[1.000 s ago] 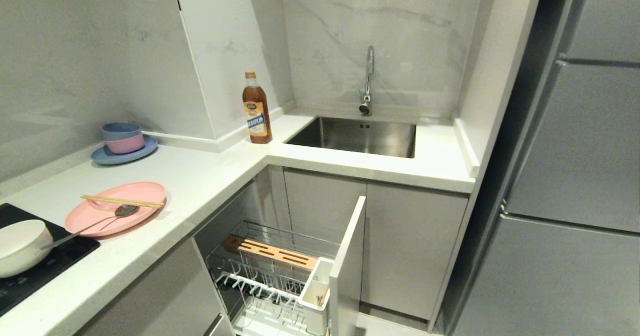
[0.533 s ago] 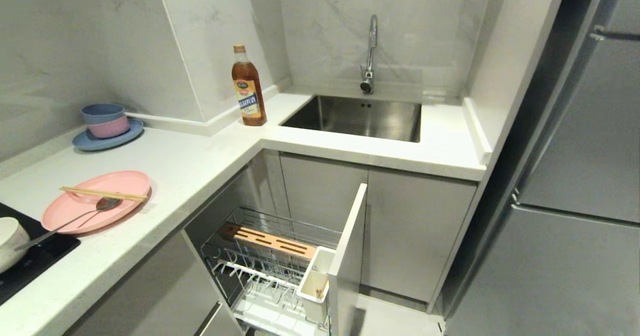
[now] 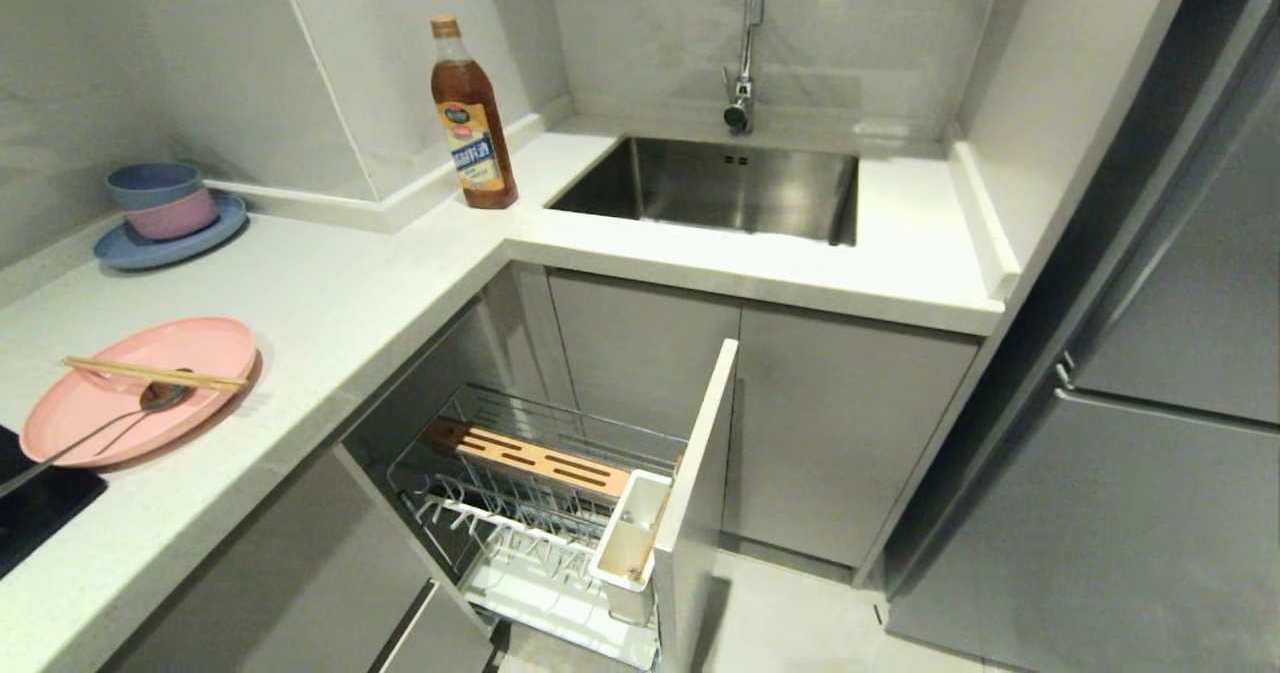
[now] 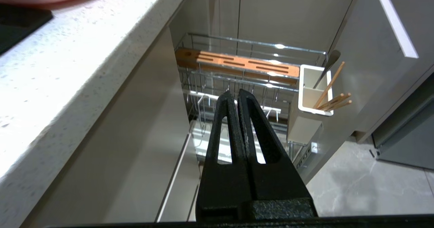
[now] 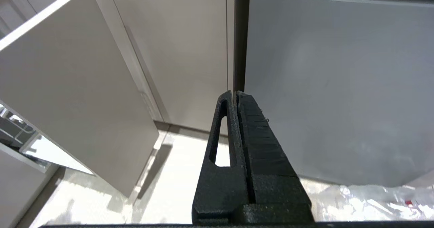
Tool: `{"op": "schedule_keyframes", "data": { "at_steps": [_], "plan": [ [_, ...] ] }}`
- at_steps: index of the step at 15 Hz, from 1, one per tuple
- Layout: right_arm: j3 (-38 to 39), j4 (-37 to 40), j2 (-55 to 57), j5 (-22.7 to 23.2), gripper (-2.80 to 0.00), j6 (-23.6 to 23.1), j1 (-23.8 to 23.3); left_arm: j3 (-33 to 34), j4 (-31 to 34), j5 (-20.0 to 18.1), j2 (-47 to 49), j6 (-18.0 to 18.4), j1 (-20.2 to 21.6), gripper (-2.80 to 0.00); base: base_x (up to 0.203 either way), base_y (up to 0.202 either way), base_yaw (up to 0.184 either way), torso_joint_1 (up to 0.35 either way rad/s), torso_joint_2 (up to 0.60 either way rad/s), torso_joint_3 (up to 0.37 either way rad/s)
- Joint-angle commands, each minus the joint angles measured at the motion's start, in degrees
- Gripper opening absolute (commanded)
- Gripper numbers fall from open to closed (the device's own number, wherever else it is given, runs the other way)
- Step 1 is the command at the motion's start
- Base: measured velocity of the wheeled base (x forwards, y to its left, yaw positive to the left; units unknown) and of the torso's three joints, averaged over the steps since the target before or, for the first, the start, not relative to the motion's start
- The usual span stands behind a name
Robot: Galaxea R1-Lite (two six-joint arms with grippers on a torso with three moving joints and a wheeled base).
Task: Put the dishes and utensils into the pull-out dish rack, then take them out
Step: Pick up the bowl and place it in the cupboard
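Observation:
A pink oval plate [image 3: 140, 388] lies on the white counter at the left. Light-wood chopsticks [image 3: 155, 375] rest across it, and a metal spoon [image 3: 100, 430] lies with its bowl on the plate. Below the counter the pull-out dish rack [image 3: 520, 498] stands drawn out, with its wooden block [image 3: 530, 458], white cup [image 3: 630, 543] and grey door front [image 3: 695, 493]. My left gripper [image 4: 235, 94] hangs shut and empty above the rack [image 4: 251, 68], whose cup [image 4: 313, 89] holds several wooden sticks. Shut and empty too, my right gripper [image 5: 234, 93] points at the floor beside the door front [image 5: 67, 85].
An oil bottle [image 3: 473, 113] stands by the steel sink [image 3: 720, 188] and faucet [image 3: 745, 63]. Small blue and pink bowls sit stacked on a blue plate [image 3: 165, 218] at the back left. A black cooktop [image 3: 30, 513] fills the near left corner. Grey fridge doors [image 3: 1150, 453] close the right side.
The head camera has tipped down and forward: the whole scene slid up and spread outward, showing more of the rack and floor. Neither arm moved.

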Motion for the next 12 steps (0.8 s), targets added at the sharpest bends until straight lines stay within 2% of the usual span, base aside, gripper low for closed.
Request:
{"op": "schedule_keyframes", "data": {
  "at_steps": [1,12],
  "plan": [
    [0.09,0.06,-0.02,0.0,-2.8,0.0,0.0,0.0,0.02,0.0,0.11,0.07,0.02,-2.8,0.0,0.0,0.0,0.006,0.0,-0.204],
    [0.18,0.02,-0.02,0.0,-2.8,0.0,0.0,0.05,0.02,0.0,0.11,0.07,0.02,-2.8,0.0,0.0,0.0,0.005,0.0,-0.196]
  ]
}}
